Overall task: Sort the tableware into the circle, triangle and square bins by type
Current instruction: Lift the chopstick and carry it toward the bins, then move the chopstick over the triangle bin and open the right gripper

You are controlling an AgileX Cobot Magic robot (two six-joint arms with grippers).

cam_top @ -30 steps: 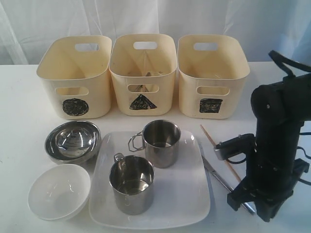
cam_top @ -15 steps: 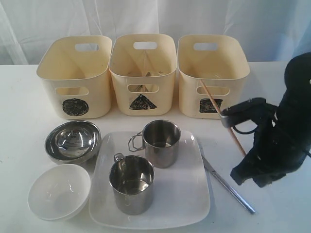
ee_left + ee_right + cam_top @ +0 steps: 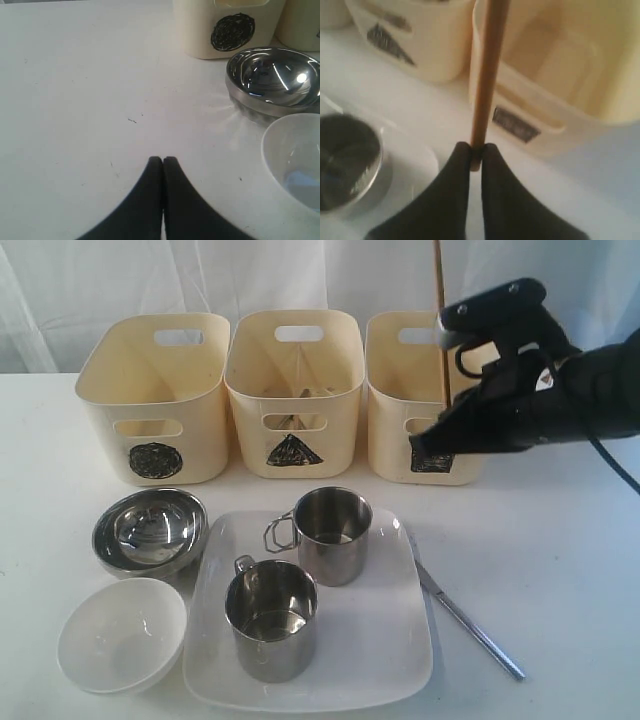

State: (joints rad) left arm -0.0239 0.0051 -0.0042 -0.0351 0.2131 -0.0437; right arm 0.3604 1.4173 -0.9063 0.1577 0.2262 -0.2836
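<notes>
Exterior view: a wooden chopstick (image 3: 438, 310) is held upright by the right tool (image 3: 430, 445) at the square bin (image 3: 390, 440).
Left wrist view: the left tool (image 3: 163, 162) is seen pressed together over the counter (image 3: 75, 100), near the steel bowl (image 3: 272, 80).
Right wrist view: the chopstick is pinched at its end.

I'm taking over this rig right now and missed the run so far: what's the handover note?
Left gripper: shut, empty, over bare table near the steel bowl.
Right gripper: shut on a wooden chopstick, held upright at the square bin.
On the table: two mugs on the white plate, steel bowl and small white bowl beside it, a steel cutlery piece on its other side.
Done: something lies in the triangle bin; I cannot tell what.
Left: bin the chopstick, then sort the rest.
</notes>
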